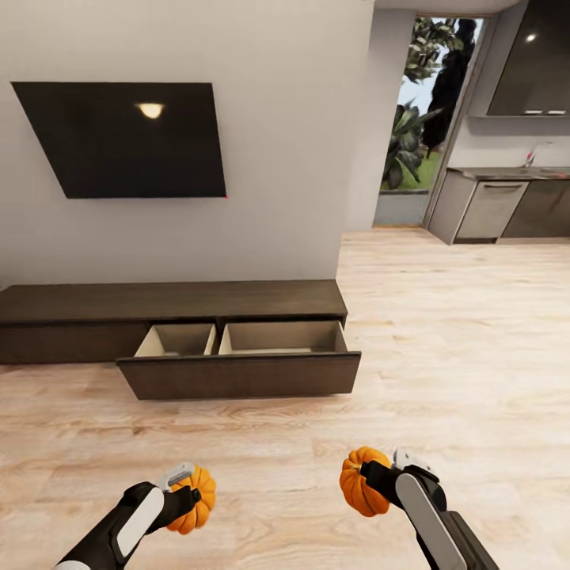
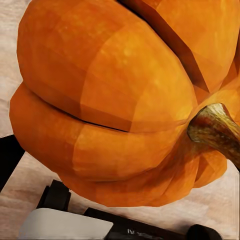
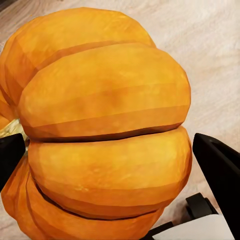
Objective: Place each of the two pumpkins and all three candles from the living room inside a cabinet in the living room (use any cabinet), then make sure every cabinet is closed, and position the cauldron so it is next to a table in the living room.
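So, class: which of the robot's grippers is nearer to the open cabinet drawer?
Roughly equal; the right perhaps slightly nearer. The left gripper, holding a pumpkin, sits below the drawer's left half; the right gripper, holding the other pumpkin, sits below its right corner.
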You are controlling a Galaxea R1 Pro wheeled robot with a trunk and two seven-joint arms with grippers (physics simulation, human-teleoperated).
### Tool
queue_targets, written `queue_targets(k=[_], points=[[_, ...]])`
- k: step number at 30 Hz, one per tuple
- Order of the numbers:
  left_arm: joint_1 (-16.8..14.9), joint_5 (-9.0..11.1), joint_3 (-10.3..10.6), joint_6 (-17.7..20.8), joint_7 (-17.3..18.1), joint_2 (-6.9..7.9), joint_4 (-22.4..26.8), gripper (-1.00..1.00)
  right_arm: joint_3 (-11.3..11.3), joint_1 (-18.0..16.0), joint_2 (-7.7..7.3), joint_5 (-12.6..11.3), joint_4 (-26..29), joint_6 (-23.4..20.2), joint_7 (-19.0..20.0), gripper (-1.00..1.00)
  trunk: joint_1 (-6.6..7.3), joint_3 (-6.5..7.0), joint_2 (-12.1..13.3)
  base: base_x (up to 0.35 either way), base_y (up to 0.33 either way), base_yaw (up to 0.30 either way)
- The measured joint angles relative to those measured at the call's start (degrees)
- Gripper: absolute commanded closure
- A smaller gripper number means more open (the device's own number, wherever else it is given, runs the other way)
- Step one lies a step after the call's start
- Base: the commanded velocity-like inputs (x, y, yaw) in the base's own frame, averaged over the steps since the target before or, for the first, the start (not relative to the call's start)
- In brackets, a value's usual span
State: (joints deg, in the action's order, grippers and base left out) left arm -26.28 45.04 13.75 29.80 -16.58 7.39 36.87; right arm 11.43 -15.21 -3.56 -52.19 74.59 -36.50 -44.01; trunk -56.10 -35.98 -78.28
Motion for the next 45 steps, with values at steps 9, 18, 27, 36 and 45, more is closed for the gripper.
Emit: queue_targets(k=[9, 18, 27, 36, 45], points=[[-3.5, -0.5, -5.0, 28.6, -1.9, 0.18, 23.4, 1.0, -3.1, -4.5, 0.81, -0.1, 13.6, -19.3, -0.8, 1.0, 1.98, 1.63, 3.6, 0.0, 0.0, 0.001], [-4.9, 3.2, -7.2, 29.4, -2.2, -1.82, 27.1, 1.0, -5.8, -6.1, 1.6, -0.2, 15.7, -22.4, -0.3, 1.0, 3.95, 3.24, 7.2, 0.0, 0.0, 0.0], [-5.4, 4.1, -11.2, 29.5, -2.1, -2.4, 27.0, 1.0, -7.9, -6.3, 1.55, -3.8, 16.0, -22.7, -0.1, 1.0, 5.93, 4.85, 10.8, 0.0, 0.0, 0.0], [-5.4, 9.2, -12.1, 29.5, -1.8, -2.29, 27.0, 1.0, -8.0, -6.3, 1.62, -4.9, 16.0, -22.8, -0.1, 1.0, 7.91, 6.46, 14.4, 0.0, 0.0, 0.0], [-5.3, 18.4, -11.8, 29.5, -1.6, -2.04, 26.7, 1.0, -8.0, -6.3, 1.69, -5.0, 15.9, -22.9, 0.0, 1.0, 8.79, 7.18, 16.1, 0.004, 0.0, 0.0]])
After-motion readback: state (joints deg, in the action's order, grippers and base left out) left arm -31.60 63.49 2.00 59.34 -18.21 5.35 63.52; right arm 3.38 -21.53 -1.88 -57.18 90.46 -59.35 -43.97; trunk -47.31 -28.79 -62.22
